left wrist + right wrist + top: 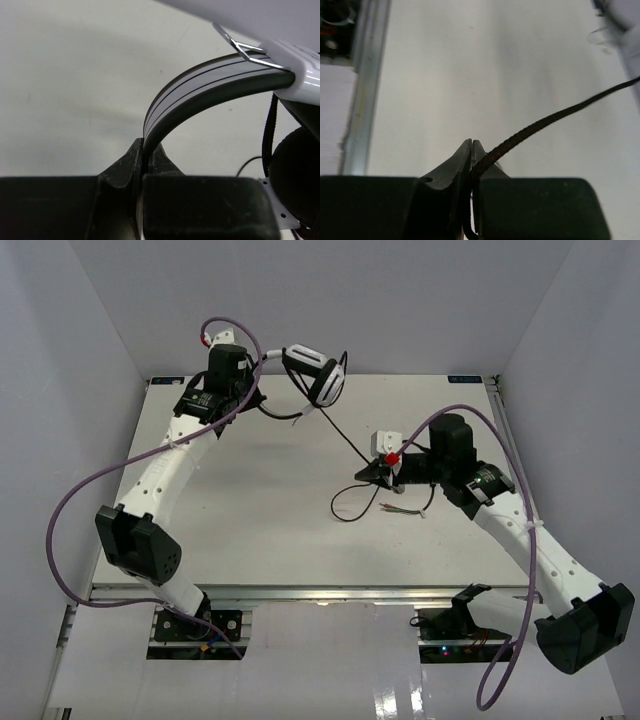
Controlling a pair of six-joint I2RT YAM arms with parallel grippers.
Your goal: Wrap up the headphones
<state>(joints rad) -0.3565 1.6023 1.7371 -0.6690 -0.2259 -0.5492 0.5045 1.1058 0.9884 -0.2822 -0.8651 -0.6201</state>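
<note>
The headphones hang in the air at the back of the table, white headband and black-padded ear cups. My left gripper is shut on the headband; an ear cup shows at the right of the left wrist view. The dark cord runs taut from the headphones down to my right gripper, which is shut on the cord. Past the right gripper the cord loops on the table and ends in frayed coloured wires.
The white table has a raised metal rail along its near edge. Purple arm cables arc beside both arms. White walls enclose the back and sides.
</note>
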